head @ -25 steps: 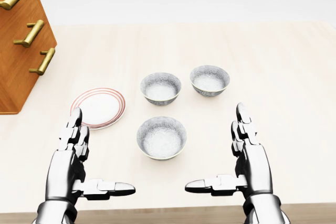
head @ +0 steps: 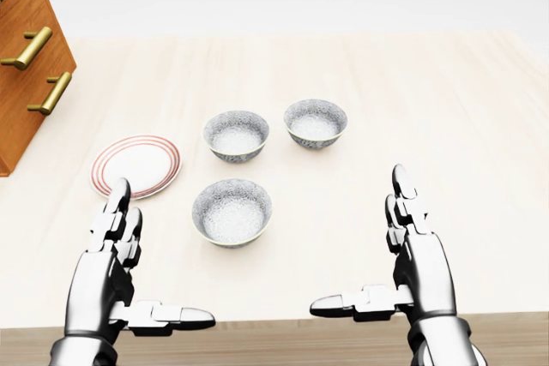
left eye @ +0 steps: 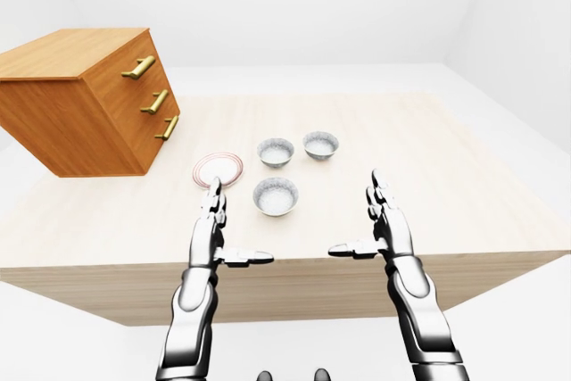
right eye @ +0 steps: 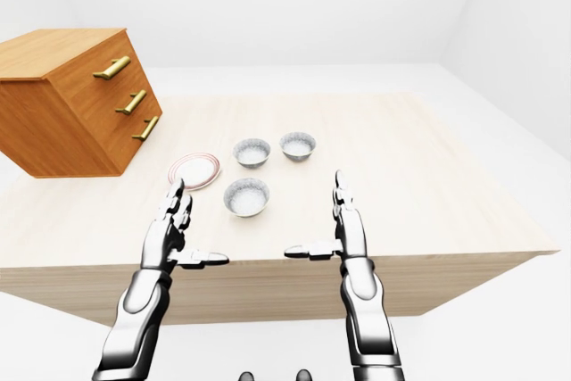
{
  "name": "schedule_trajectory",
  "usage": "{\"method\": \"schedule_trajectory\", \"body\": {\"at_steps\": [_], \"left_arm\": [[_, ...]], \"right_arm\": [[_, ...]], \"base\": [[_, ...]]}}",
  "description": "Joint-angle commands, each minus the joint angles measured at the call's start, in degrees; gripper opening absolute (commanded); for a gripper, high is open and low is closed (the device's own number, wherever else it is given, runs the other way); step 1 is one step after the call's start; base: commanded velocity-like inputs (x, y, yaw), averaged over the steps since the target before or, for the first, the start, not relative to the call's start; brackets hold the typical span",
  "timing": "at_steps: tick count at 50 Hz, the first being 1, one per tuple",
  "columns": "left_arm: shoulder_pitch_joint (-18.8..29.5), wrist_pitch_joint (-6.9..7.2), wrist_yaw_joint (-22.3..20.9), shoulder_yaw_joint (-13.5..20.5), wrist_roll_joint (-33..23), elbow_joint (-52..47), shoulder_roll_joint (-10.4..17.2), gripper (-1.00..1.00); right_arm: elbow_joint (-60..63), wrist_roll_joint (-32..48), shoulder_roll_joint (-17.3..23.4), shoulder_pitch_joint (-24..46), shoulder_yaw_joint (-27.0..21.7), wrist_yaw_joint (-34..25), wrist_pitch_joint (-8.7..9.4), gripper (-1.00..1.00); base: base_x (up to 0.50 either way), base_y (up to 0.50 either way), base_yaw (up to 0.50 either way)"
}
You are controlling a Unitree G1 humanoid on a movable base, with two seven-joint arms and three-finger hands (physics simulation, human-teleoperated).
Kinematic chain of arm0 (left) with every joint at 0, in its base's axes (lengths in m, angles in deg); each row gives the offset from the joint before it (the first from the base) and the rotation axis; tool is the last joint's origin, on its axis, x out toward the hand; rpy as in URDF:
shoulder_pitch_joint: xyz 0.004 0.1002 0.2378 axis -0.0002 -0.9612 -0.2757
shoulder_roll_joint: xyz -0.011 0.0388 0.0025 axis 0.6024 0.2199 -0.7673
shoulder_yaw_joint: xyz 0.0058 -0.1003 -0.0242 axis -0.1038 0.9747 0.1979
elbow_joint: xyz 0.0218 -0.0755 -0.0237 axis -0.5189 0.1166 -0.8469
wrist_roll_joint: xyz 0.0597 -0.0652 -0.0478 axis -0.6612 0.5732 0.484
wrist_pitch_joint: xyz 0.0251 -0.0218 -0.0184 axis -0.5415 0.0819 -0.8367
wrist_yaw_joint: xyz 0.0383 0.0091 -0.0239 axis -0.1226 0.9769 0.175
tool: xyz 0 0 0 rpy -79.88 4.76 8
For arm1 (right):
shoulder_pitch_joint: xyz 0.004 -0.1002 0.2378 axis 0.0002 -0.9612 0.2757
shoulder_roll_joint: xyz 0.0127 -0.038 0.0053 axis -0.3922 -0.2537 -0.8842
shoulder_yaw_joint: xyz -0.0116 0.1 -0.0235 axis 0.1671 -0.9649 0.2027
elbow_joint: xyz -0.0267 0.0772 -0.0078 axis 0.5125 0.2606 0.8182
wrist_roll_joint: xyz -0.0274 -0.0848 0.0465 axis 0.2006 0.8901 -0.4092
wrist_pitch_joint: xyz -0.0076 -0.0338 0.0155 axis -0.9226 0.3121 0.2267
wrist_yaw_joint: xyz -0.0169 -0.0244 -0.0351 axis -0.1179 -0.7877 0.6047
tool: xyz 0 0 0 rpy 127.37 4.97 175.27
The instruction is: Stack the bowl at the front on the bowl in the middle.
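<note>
both of my hands hover low in the head view, over the near edge of the pale wooden table (head: 446, 109). left silver three-finger hand (head: 116, 272) has its fingers spread, two pointing up the view and the thumb turned inward, gripping nothing. right silver three-finger hand (head: 403, 263) mirrors it, also spread and empty.

between and just beyond them sits the nearest grey speckled bowl (head: 232, 213), upright on the table, well apart from either hand. nothing stands between it and my fingers.

to its left, near my left fingertips, lies one flat white plate with red rings (head: 135, 165).

further up the view i count two more grey speckled bowls side by side: the middle bowl (head: 236, 135), straight above the nearest one, and the right-hand bowl (head: 316, 123) just beside it. that makes three bowls, all separate, none touching.

at the far left stands one orange-brown wooden drawer chest (left eye: 85, 100) with three brass handles (left eye: 153, 102), resting on the table's left part.

beyond the table i see only white floor and walls.
</note>
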Motion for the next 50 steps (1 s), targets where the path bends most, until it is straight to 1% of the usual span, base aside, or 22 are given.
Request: {"method": "schedule_trajectory", "body": {"at_steps": [1,2,4,9,13,18,23,25,26,30,32,34,36,39,41,44,45,50], "left_arm": [[0.1,1.41,-0.5,1.5,1.2,-2.4,0.7,1.00],[0.3,1.92,-0.5,1.9,1.6,-2.8,0.8,1.00],[0.6,2.41,-0.5,2.3,2.0,-3.2,0.9,1.00],[0.7,3.42,-0.7,3.0,2.9,-4.5,1.1,1.00],[0.4,3.34,-0.7,3.0,3.0,-5.1,1.0,1.00],[0.1,2.81,-0.6,3.4,3.0,-5.8,1.1,1.00],[-0.2,2.74,-1.0,3.7,3.5,-6.4,1.2,1.00],[-0.1,2.70,-1.1,3.8,3.6,-6.4,1.2,1.00],[0.0,2.65,-1.1,3.9,3.7,-6.3,1.2,1.00],[0.0,2.65,-1.1,4.1,3.8,-6.3,1.2,1.00],[0.0,2.60,-1.1,4.1,3.7,-6.3,1.2,1.00],[-0.1,2.56,-1.1,4.1,3.7,-6.3,1.2,1.00],[-0.2,2.56,-1.2,4.0,3.7,-6.4,1.2,1.00],[-0.3,2.48,-1.2,4.0,3.7,-6.5,1.2,1.00],[-0.3,2.39,-1.2,4.0,3.6,-6.4,1.2,1.00],[-0.3,2.36,-1.3,4.0,3.6,-6.5,1.2,1.00],[-0.3,2.36,-1.3,4.0,3.6,-6.4,1.2,1.00],[-0.4,2.04,-1.3,4.0,3.5,-6.4,1.2,1.00]], "right_arm": [[3.8,2.7,-0.4,-0.1,0.8,0.7,1.74,1.00],[4.3,3.3,-0.3,0.0,0.9,0.9,2.16,1.00],[5.3,3.6,-0.4,0.0,0.9,0.9,2.88,1.00],[8.0,4.3,-0.4,-0.8,1.2,0.6,2.88,1.00],[9.3,4.2,-0.5,-1.3,1.2,0.1,2.88,1.00],[9.9,4.6,-0.6,-1.8,1.6,-0.1,2.88,1.00],[9.8,4.8,-0.7,-1.8,1.5,0.0,2.88,1.00],[9.5,4.9,-0.7,-1.8,1.6,0.2,2.65,1.00],[9.0,5.0,-0.7,-1.7,1.7,0.3,2.25,1.00],[9.1,5.4,-0.7,-1.7,1.8,0.4,2.35,1.00],[8.6,5.6,-0.7,-1.7,1.8,0.6,1.87,1.00],[8.6,5.7,-0.7,-1.7,1.9,0.5,1.99,1.00],[8.0,5.8,-0.8,-1.6,2.0,0.7,1.55,1.00],[7.9,6.0,-0.8,-1.6,2.0,0.8,1.55,1.00],[7.8,6.1,-0.8,-1.8,2.1,0.9,1.20,1.00],[7.8,6.2,-0.8,-1.8,2.1,1.0,1.30,1.00],[7.3,6.3,-0.8,-1.8,2.2,1.0,0.81,1.00],[6.9,6.6,-0.9,-1.7,2.4,1.3,0.64,1.00]], "base": [[0.00,0.00,0.00],[0.00,0.00,0.00],[0.00,0.00,0.00],[0.00,0.00,0.00],[0.23,0.00,0.00],[0.27,0.00,0.00],[0.27,0.00,0.00],[0.27,0.00,0.00],[0.27,0.00,0.00],[0.27,0.00,0.00],[0.27,0.00,0.00],[0.27,0.00,0.00],[0.27,0.00,0.00],[0.27,0.00,0.00],[0.27,0.00,0.00],[0.27,0.00,0.00],[0.28,0.00,0.00],[0.27,0.00,0.00]]}}
